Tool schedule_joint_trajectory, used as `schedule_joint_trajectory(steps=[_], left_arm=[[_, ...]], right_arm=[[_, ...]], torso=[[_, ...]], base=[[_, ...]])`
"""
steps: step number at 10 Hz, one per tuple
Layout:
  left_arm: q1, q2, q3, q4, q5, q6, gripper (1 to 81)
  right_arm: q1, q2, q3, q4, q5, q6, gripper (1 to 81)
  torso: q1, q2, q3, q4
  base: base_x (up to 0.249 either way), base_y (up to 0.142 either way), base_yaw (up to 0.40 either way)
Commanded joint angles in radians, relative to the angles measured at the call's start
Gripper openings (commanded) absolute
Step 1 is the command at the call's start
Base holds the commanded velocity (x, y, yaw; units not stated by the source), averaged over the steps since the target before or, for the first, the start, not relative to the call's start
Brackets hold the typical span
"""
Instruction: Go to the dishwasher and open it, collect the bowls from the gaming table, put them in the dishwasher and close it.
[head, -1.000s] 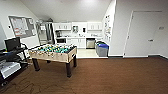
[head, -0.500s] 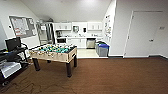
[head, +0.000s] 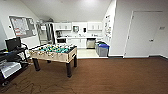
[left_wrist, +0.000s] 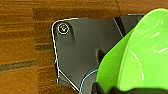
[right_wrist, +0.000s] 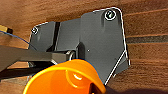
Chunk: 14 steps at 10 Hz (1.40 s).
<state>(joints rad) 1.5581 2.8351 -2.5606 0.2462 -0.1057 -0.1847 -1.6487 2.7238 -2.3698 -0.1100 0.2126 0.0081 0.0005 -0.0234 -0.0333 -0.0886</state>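
Standing still, facing the kitchen; the foosball table sits as near as before. My left gripper holds the green bowl, my right the orange bowl. The dishwasher is far ahead; a jolt could slip either bowl.

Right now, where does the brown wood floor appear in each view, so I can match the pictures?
Head view: the floor covers the foreground, under the football table.
Left wrist view: the floor lies behind the dark plate and the green bowl.
Right wrist view: the floor lies behind the dark plate and the orange bowl.
Shared landmark: the same brown planks.
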Motion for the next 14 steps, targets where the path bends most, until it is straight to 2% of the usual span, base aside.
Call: schedule_joint_trajectory(steps=[1,14], left_arm=[[-0.048,-0.014,-0.001,0.001,0.04,0.002,1.0],[-0.048,-0.005,-0.001,0.002,0.04,0.002,1.0]], right_arm=[[0.036,-0.022,0.006,-0.014,-0.042,-0.002,1.0],[0.034,-0.016,0.0,-0.014,-0.041,-0.002,1.0]], torso=[[0.0,0.0,0.0,0.0],[0.0,0.0,0.001,0.0]], base=[[0.085,0.0,0.0],[0.121,0.0,0.0]])
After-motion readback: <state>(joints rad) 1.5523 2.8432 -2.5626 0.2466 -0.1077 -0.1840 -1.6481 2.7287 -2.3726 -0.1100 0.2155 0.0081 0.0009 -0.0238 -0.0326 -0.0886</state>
